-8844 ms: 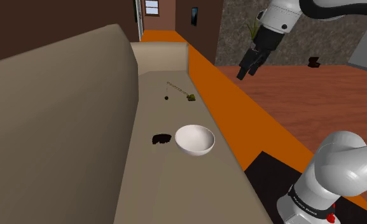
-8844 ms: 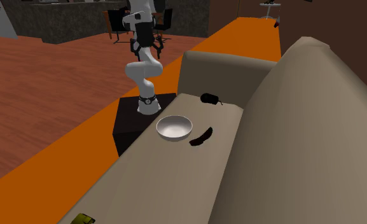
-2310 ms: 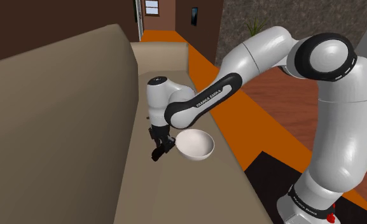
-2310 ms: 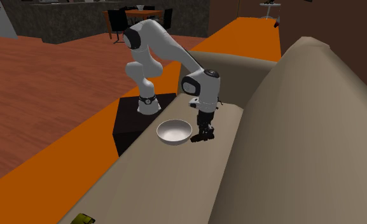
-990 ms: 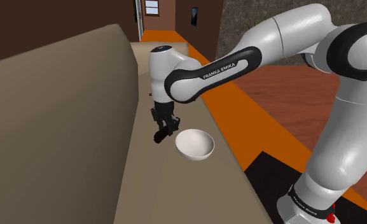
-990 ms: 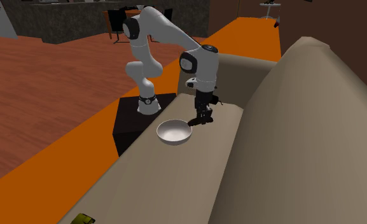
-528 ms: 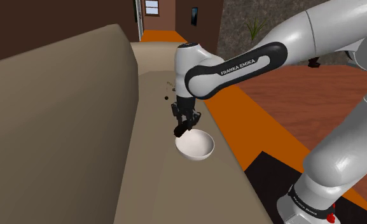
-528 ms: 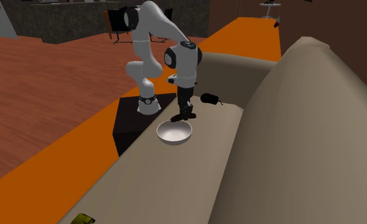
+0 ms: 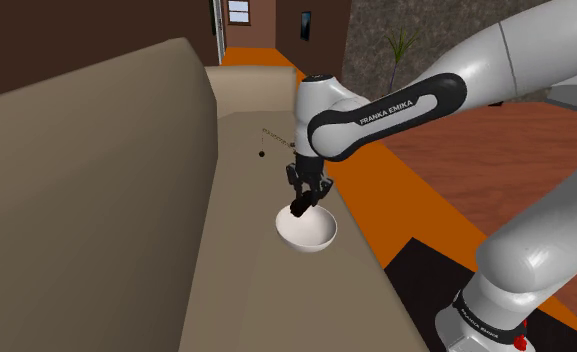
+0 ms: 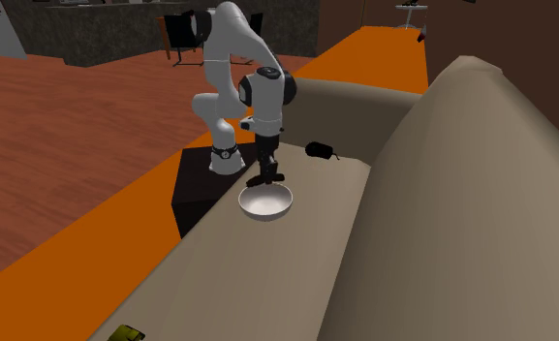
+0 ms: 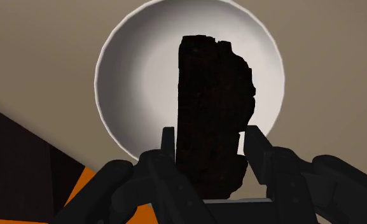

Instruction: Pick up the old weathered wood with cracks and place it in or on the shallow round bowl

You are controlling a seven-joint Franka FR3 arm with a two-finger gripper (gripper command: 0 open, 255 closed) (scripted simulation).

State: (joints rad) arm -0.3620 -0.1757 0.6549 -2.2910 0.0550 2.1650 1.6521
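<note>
Gripper [image 11: 210, 137] fingers are clamping a dark, cracked piece of wood [image 11: 210, 95] from both sides, with most of its length projecting past the fingertips. Directly beyond the wood, the shallow white bowl [image 11: 131, 83] is lying under it, and the wood is spanning the bowl's middle. Whether the two are touching cannot be told.

In the shoulder view, the gripper [image 9: 305, 200] is pointing down and hanging just over the bowl [image 9: 316, 238]. The bowl is sitting at 6 o'clock from the gripper on the beige sofa seat [image 9: 266, 300].

In the second exterior view, the bowl [image 10: 265, 205] is resting near the seat's front edge. The black stand [image 10: 195, 184] is sitting at 10 o'clock from the bowl. A small dark object [image 10: 318, 149] is lying at 2 o'clock from the bowl, well apart, near the armrest.
</note>
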